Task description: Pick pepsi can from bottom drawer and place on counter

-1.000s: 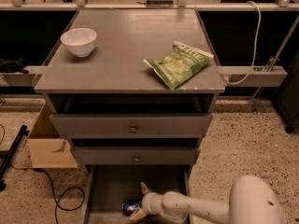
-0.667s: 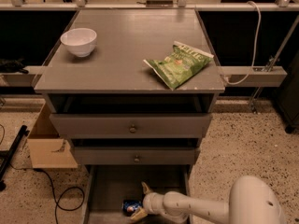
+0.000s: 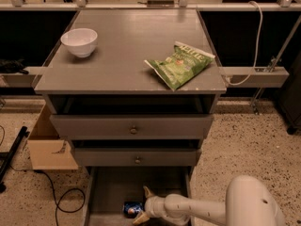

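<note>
Nothing has been moved: the gripper (image 3: 144, 205) is held open in the drawer (image 3: 113, 187), the can (image 3: 132, 208) at its fingertips, not yet gripped; lifting to the counter (image 3: 127, 55) remains.

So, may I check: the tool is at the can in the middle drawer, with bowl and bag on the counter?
Not quite: the camera view shows tool and can in the bottom drawer; bowl and bag are on the counter.

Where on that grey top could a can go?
The counter is bare between white bowl and chip bag and at its front-left corner; the bag crowds the front-right. The gripper is in the bottom drawer, at the pepsi can.
</note>
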`<state>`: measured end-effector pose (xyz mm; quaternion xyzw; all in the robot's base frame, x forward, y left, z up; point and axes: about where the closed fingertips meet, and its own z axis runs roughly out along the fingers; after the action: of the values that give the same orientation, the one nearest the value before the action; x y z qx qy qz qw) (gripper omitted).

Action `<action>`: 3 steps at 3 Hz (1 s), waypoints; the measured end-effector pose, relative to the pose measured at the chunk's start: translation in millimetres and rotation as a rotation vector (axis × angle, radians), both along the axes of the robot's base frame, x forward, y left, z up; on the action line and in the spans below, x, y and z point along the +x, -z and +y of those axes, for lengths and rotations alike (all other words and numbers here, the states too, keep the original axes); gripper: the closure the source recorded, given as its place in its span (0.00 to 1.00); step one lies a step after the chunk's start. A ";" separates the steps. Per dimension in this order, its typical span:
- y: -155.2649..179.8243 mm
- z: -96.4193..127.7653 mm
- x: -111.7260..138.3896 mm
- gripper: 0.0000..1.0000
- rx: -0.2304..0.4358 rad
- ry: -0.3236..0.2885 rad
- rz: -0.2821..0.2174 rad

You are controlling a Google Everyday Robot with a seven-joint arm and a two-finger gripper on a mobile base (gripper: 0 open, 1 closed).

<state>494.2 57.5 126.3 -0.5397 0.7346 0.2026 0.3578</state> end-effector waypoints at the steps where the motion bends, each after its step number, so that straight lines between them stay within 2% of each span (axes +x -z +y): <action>1: 0.0 0.0 0.0 0.19 0.000 0.000 0.000; 2: 0.0 0.1 0.0 0.50 0.000 0.000 0.000; 3: 0.0 0.1 0.0 0.73 0.000 0.000 0.000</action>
<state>494.1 57.6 126.2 -0.5397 0.7346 0.2027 0.3578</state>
